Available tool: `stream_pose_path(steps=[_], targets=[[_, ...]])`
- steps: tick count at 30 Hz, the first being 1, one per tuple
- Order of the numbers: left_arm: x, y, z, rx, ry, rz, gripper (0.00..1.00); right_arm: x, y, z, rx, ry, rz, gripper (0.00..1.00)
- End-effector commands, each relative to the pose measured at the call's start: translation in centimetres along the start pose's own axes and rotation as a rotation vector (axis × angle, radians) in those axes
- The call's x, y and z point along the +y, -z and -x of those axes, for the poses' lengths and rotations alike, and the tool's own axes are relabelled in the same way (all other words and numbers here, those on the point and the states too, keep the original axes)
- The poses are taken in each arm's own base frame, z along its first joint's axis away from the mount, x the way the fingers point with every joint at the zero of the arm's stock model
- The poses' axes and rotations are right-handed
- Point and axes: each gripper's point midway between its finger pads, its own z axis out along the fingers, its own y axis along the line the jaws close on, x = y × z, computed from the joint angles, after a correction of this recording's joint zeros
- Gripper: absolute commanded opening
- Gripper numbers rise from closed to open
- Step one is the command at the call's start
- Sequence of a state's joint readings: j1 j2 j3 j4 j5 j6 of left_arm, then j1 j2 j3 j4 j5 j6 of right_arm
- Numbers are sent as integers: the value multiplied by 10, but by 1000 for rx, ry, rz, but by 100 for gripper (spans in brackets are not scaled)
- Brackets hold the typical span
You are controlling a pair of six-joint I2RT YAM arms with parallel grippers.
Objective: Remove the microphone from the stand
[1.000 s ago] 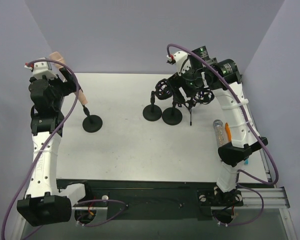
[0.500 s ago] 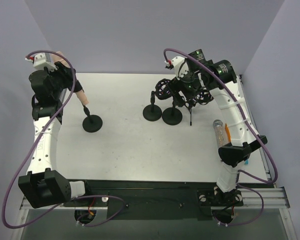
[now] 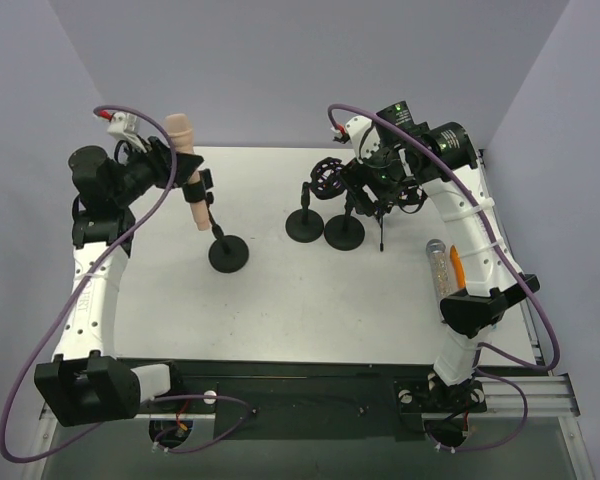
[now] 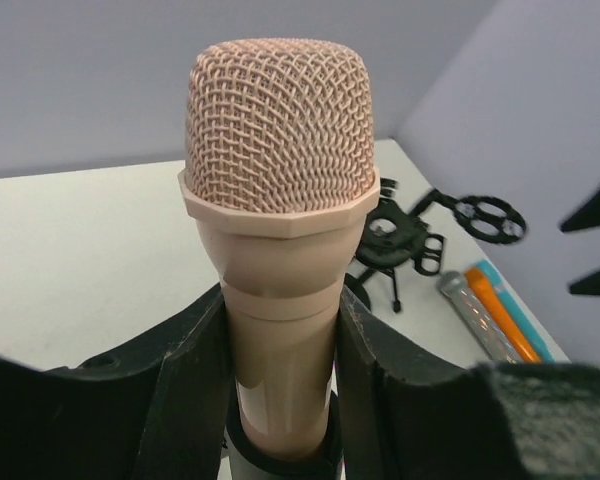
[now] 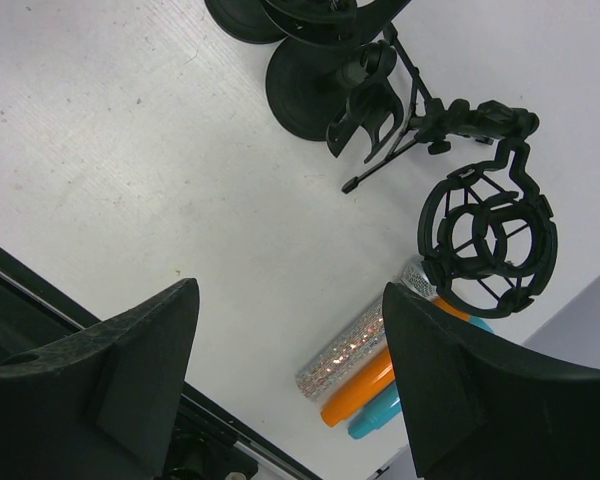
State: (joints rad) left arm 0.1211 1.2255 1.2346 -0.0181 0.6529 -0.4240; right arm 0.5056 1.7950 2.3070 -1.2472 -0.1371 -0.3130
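From above, my left fingers (image 3: 196, 186) are clamped on the body of the beige mesh-headed microphone (image 3: 184, 140), which leans with its head up. Just under my fingers it is seated in the clip of the black round-based stand (image 3: 228, 253). The stand's base is below and to the right of them, over the white table (image 3: 280, 310); I cannot tell whether the base touches it. My right fingers (image 3: 372, 183) hang over a cluster of black stands (image 3: 325, 228), well apart from the microphone.

At my left wrist, the microphone rises between my fingers, both pressed against its neck, with a black clip ring (image 4: 280, 462) circling it just below them.

At my right wrist, my fingers are spread wide and hold nothing. Beyond them lie a glittery silver microphone (image 5: 352, 352), an orange tube (image 5: 365, 392) touching it, and a black cage-like shock mount (image 5: 490, 235).
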Motion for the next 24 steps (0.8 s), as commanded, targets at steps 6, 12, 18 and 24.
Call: stream_pose_path(steps=[6,12,18,24], targets=[[-135,-4,-16,131,-47,-587,17,-7,12,-14,29,10,-34,69],[-192,-12,-53,260,-14,-814,17,-12,13,-21,43,1,-43,69],[-205,-20,-65,268,-24,-822,50,-15,15,-22,41,-4,-52,69],[-174,-30,-56,148,-200,-578,83,-16,18,-27,46,-3,-51,68]])
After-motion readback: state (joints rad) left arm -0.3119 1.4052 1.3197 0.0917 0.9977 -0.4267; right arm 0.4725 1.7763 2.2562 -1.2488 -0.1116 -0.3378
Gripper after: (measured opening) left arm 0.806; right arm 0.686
